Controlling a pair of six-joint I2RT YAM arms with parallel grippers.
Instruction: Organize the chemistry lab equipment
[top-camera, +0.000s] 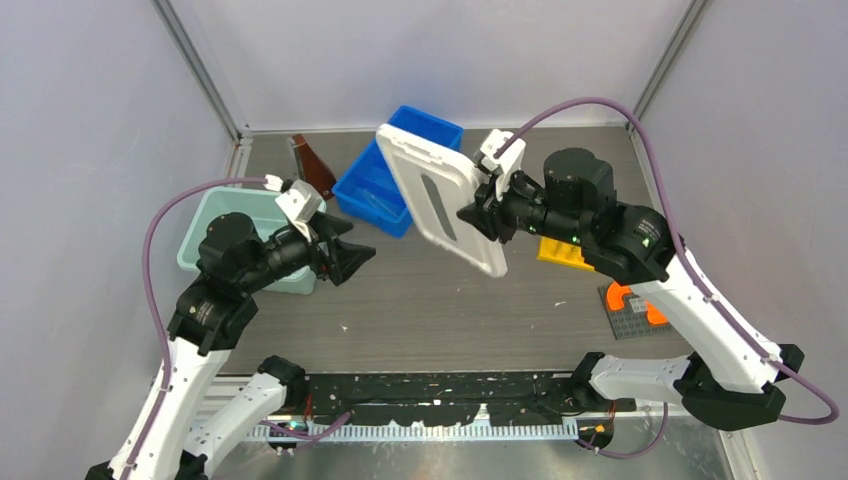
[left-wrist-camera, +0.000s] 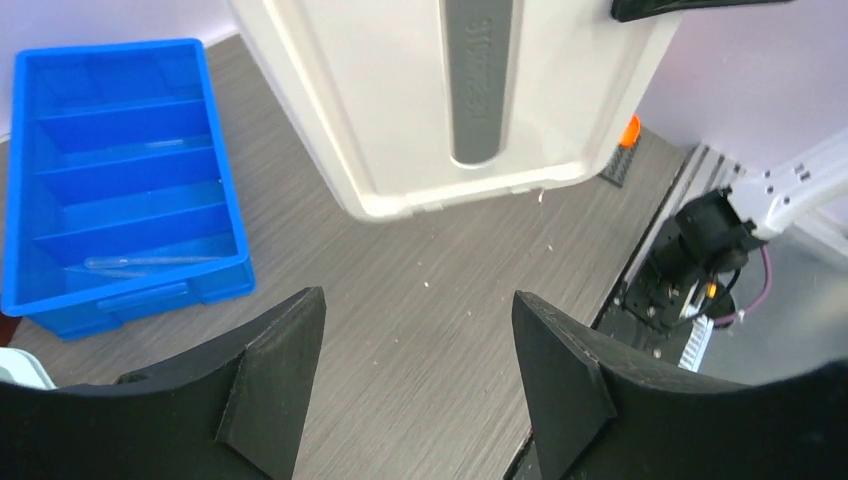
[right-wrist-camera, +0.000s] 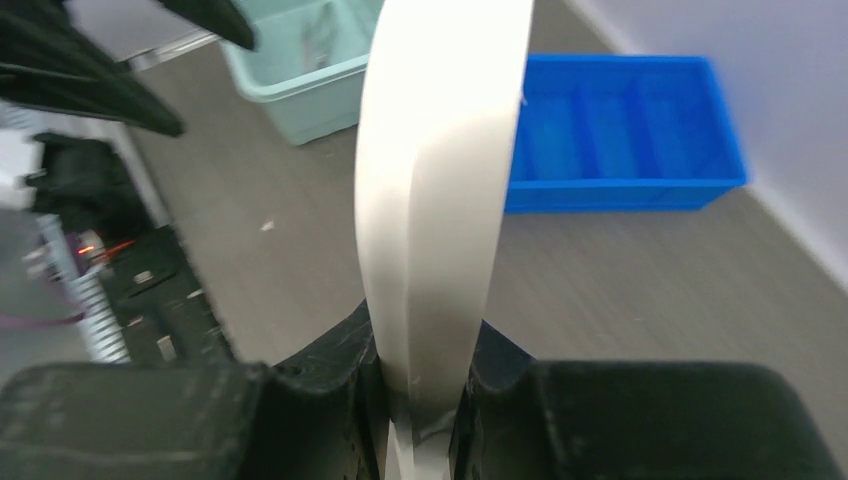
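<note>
My right gripper (top-camera: 480, 216) is shut on the edge of the white lid (top-camera: 438, 192) and holds it tilted in the air over the table's middle. In the right wrist view the lid (right-wrist-camera: 440, 190) runs edge-on up from the clamped jaws (right-wrist-camera: 425, 375). My left gripper (top-camera: 354, 256) stands open and empty to the lid's left, apart from it, with bare table between its fingers (left-wrist-camera: 418, 300). The lid's grey handle strip (left-wrist-camera: 480, 80) faces it. Thin clear glass rods (left-wrist-camera: 150, 262) lie in the blue divided tray (left-wrist-camera: 120, 180). The yellow holed rack (top-camera: 562, 253) lies partly hidden behind the right arm.
The blue tray (top-camera: 398, 172) sits at the back centre, a teal bin (top-camera: 228, 232) at the left beside the left arm. A brown object (top-camera: 314, 166) lies at the back left. An orange piece on a dark mat (top-camera: 630, 305) is at the right.
</note>
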